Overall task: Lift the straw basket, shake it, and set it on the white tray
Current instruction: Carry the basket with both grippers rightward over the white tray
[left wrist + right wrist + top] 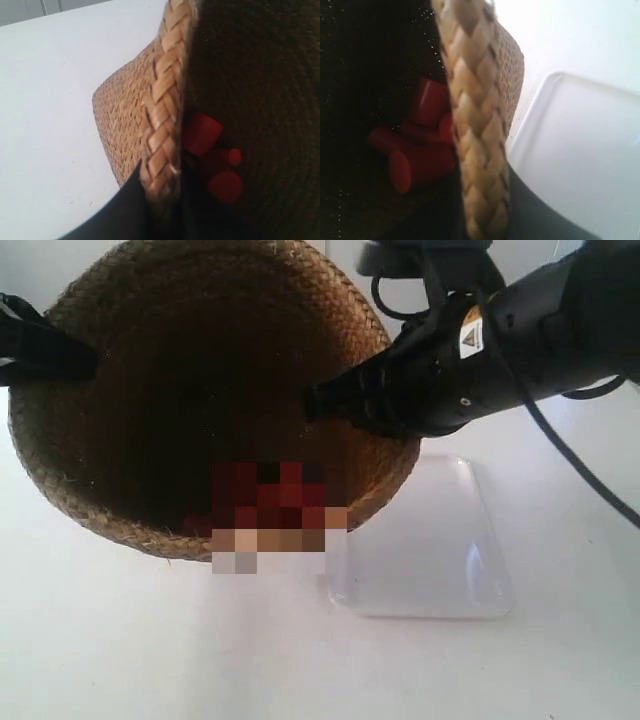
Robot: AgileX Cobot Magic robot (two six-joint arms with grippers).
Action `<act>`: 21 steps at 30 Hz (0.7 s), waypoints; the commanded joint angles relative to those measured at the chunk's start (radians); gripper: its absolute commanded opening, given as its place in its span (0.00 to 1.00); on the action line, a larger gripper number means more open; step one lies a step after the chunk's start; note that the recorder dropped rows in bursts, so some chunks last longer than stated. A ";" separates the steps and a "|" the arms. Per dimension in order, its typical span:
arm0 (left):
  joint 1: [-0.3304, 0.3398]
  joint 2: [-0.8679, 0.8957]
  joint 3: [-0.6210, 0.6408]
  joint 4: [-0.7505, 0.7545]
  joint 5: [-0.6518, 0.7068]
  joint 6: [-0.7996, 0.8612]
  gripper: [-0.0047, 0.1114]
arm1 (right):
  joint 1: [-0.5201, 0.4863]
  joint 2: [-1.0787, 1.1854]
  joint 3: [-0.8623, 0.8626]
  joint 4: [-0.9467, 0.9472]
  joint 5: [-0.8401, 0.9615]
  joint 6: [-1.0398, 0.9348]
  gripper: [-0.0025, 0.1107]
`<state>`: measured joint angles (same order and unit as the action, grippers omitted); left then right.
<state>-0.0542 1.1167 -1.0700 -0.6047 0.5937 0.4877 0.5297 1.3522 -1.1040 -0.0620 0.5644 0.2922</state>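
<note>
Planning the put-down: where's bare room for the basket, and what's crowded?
The tray is bare, with the basket at one side and open table round the rest. The foreground table is free too. Crowded: the basket rim, clamped by the left gripper and right gripper, and its inside, holding red cylinders.

I am seeing the flat glossy white plastic tray [440,540] lying open from above. The round braided brown straw basket [180,370] is crowding its left edge, and red plastic cylinders [417,165] are cluttering the basket's floor.
</note>
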 commanded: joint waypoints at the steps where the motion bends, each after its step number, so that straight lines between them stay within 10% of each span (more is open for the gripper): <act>1: 0.006 -0.010 -0.008 -0.015 -0.022 0.036 0.04 | -0.003 0.036 0.008 -0.027 0.014 -0.027 0.02; 9: 0.006 0.056 -0.010 -0.015 -0.015 0.044 0.04 | -0.003 0.043 0.002 -0.027 -0.001 -0.027 0.02; 14: 0.006 -0.107 -0.252 -0.126 0.185 0.072 0.04 | -0.003 -0.258 -0.178 0.090 0.078 -0.155 0.02; 17: -0.021 -0.043 -0.007 -0.050 0.020 0.060 0.04 | -0.015 -0.145 0.045 0.028 -0.053 -0.095 0.02; 21: -0.005 -0.054 0.008 -0.080 0.002 0.088 0.04 | -0.018 -0.121 0.019 0.020 -0.052 -0.102 0.02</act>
<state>-0.0658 1.1048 -1.0406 -0.6474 0.6162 0.5381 0.5114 1.2743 -1.0606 -0.0180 0.5489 0.2156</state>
